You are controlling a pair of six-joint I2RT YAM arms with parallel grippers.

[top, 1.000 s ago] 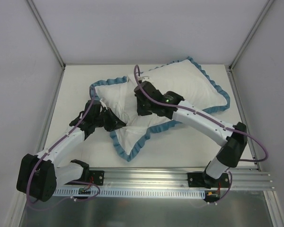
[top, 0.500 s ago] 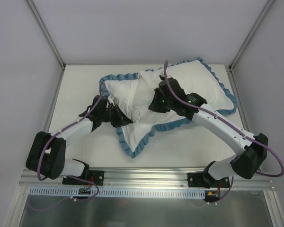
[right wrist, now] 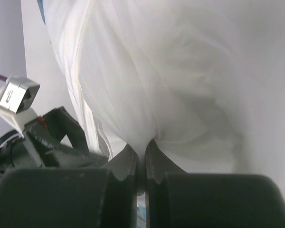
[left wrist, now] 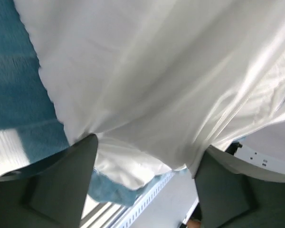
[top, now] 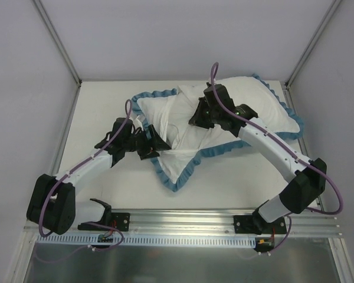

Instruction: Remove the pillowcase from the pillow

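The pillowcase (top: 178,160) lies white side up across the table, its teal ruffle (top: 223,148) running round it. The plump white pillow (top: 255,97) bulges inside it at the back right. My left gripper (top: 151,145) is at the case's left side with its jaws wide open. In the left wrist view the white hem (left wrist: 133,166) and the teal ruffle (left wrist: 19,85) hang loose between the fingers (left wrist: 71,180). My right gripper (top: 200,117) is shut on a pinch of white fabric (right wrist: 147,128) mid-bundle. Whether that fabric is pillow or case I cannot tell.
Grey walls enclose the white table (top: 100,112) on three sides. The aluminium rail (top: 183,221) holding both arm bases runs along the near edge. The left arm's purple cable (top: 130,115) loops over the case's left corner.
The right gripper has dragged the whole bundle toward the back right. The left arm followed it, holding the case, and has just opened and let the fabric go.
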